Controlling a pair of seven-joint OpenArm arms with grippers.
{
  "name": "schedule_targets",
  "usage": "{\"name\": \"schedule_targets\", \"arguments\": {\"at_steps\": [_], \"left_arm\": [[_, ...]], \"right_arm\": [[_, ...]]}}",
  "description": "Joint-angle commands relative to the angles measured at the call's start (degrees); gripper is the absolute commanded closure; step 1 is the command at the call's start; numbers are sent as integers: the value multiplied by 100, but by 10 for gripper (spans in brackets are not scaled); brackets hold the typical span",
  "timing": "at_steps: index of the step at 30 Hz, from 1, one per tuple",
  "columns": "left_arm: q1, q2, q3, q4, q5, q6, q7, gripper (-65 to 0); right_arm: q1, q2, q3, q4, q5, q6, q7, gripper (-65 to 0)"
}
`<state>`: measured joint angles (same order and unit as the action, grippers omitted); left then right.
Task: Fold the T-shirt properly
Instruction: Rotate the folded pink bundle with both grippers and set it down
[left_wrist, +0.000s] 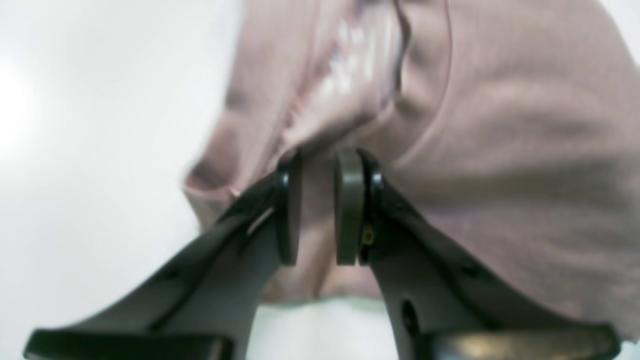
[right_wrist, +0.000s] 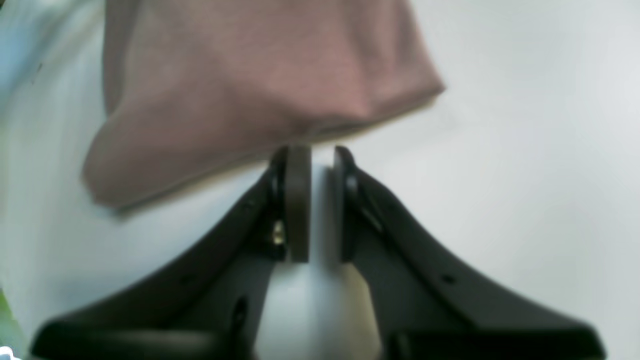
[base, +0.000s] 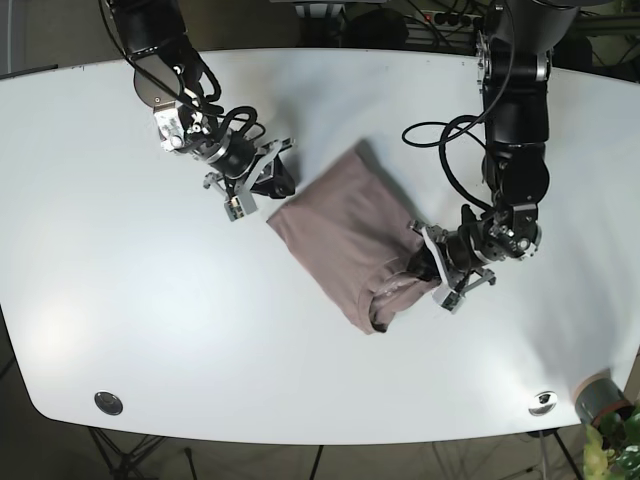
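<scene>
Mid-table, the T-shirt (base: 350, 240) lies as a compact mauve bundle on the white table (base: 120, 300), already folded down to a rough rectangle, with a bunched, rumpled end on the side nearest the left gripper (base: 432, 262). Left gripper sits at that rumpled end; in the left wrist view fabric fills the narrow slot between its fingers (left_wrist: 348, 205), but I can't tell whether the jaws actually pinch the cloth or just hover over it (frame is blurred). Right gripper (base: 272, 176) is at the opposite corner of the T-shirt, just off the hem; right wrist view shows bare table between its jaws, which stand slightly apart and hold nothing. My read: late stage, a final fold or a tidy-up of the messy end. Next move likely calls for a firm pinch on the loose layers at the left gripper's side, then a lift and carry across the bundle without dragging the lower layers. Nothing obstructs near the T-shirt; a round metal fitting (base: 108, 403) and a small can-like thing (base: 598, 398) sit well away from it.
</scene>
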<state>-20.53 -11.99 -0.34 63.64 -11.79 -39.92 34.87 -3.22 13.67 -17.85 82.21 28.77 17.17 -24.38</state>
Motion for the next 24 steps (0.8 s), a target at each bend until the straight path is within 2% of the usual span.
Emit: {"name": "schedule_targets", "arguments": {"at_steps": [1,9,13,19,24], "left_arm": [[-193,-63,-14,146,-126,-8,-116,-103],[-34,-80,-41,586,-118,-8,-98,-103],[388,-239,-41,981,-126,-8,-98,-103],[959,-239,-41,1298,-126,-8,-98,-103],[1135,-239,-50,1254,-126,-8,-116,-103]], "right_arm": [[10,9,-75,187,-7,28,-63,-75],[371,9,312,222,-7,19,-81,-76],[845,9,514,-24,-7,19,-459,-75],[1514,0,514,-648,-7,19,-529,-75],[1874,-194,505,-1228,-7,37,-520,-75]]}}
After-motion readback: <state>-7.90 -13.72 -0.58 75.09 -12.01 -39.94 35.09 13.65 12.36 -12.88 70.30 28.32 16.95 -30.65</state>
